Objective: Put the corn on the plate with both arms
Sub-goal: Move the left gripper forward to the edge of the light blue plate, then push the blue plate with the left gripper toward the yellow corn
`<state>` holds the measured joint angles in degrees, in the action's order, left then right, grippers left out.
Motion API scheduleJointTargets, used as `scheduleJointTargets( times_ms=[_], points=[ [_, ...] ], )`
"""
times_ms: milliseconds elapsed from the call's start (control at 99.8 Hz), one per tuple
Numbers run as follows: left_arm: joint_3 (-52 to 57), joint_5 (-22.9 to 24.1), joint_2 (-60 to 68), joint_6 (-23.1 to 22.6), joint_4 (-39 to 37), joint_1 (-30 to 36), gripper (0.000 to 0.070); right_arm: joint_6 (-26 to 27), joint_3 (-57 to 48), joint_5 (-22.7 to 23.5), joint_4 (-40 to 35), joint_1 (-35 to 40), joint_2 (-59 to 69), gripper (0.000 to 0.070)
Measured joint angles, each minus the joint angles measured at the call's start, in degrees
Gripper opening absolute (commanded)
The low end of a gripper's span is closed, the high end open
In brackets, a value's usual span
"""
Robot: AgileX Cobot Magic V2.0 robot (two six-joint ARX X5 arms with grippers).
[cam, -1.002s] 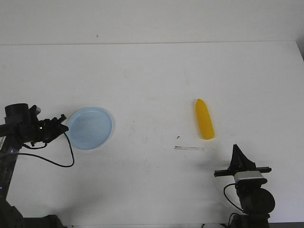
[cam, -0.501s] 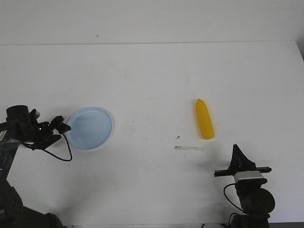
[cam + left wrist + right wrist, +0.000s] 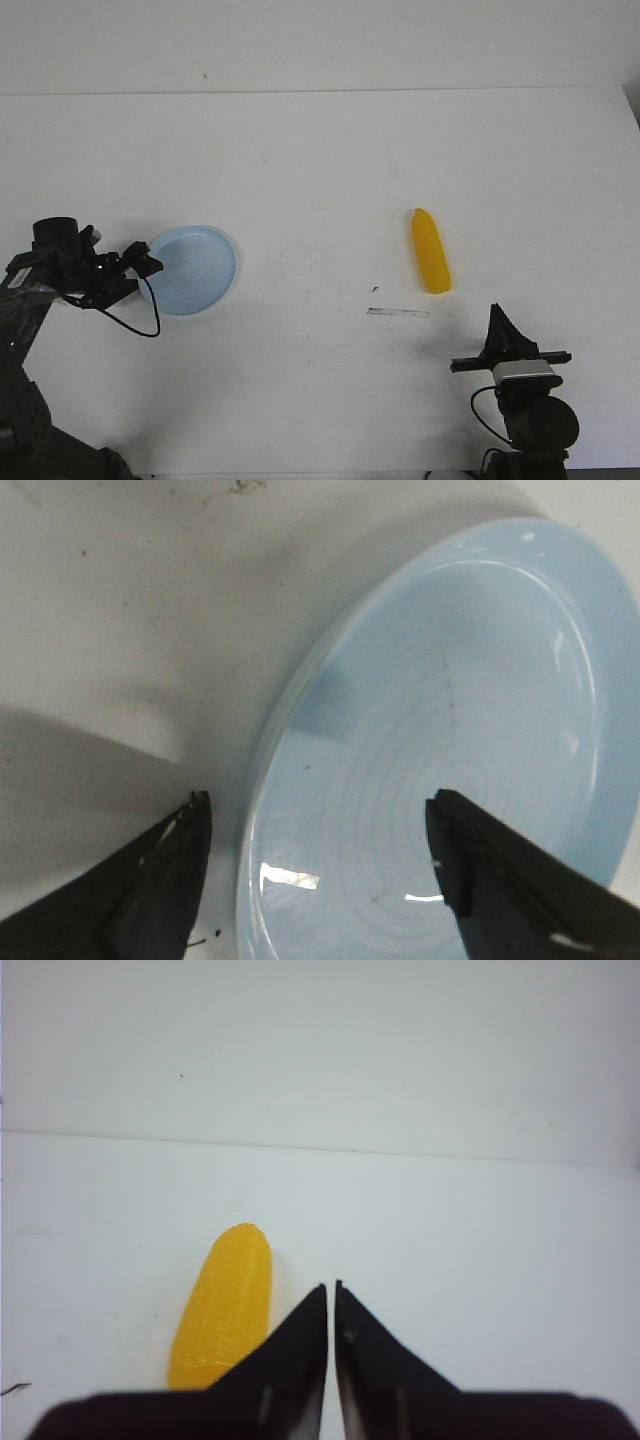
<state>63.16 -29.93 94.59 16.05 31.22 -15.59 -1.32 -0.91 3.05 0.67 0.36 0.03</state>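
While the corn [image 3: 430, 252] lies untouched right of table centre, tapered tip toward 12 o'clock, I log it well apart from the plate [image 3: 195, 268] at its 9 o'clock. Left gripper [image 3: 146, 265]: spread wide, now straddling the plate's near rim after advancing over the last second, so I judge a plate grasp imminent. Right gripper [image 3: 331, 1305]: pinched closed on nothing, parked at the corn's 5 o'clock, unmoved.
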Motion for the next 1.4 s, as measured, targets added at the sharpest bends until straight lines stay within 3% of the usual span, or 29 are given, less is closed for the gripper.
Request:
scheduleJointTargets(
  times_ms=[70,210,381,631,922,1112,1302,1403],
  points=[
    [0.1,0.0,0.3,0.0,-0.3,0.3,0.0379,0.0,0.0,0.0,0.0,0.0,0.0,0.0015],
    [0.7,0.3,1.3,0.0,-0.4,0.7,0.0257,0.0,0.0,0.0,0.0,0.0,0.0,0.0015],
    [0.8,0.9,2.1,0.0,-0.4,1.2,0.0,0.0,0.0,0.0,0.0,0.0,0.0,0.0015],
    [0.5,1.2,1.6,0.0,0.0,2.1,0.0,0.0,0.0,0.0,0.0,0.0,0.0,0.0015],
    [0.3,1.5,-8.9,0.0,-1.3,5.0,0.0,0.0,0.0,0.0,0.0,0.0,0.0,0.0015],
    [0.3,1.5,-9.5,0.0,-2.6,13.2,0.0,0.0,0.0,0.0,0.0,0.0,0.0,0.0015],
    [0.3,3.5,-8.8,0.4,-10.3,23.8,0.0,0.0,0.0,0.0,0.0,0.0,0.0,0.0015],
    [0.3,4.7,-7.1,2.9,-14.0,28.9,0.0,0.0,0.0,0.0,0.0,0.0,0.0,0.0015]
  ],
)
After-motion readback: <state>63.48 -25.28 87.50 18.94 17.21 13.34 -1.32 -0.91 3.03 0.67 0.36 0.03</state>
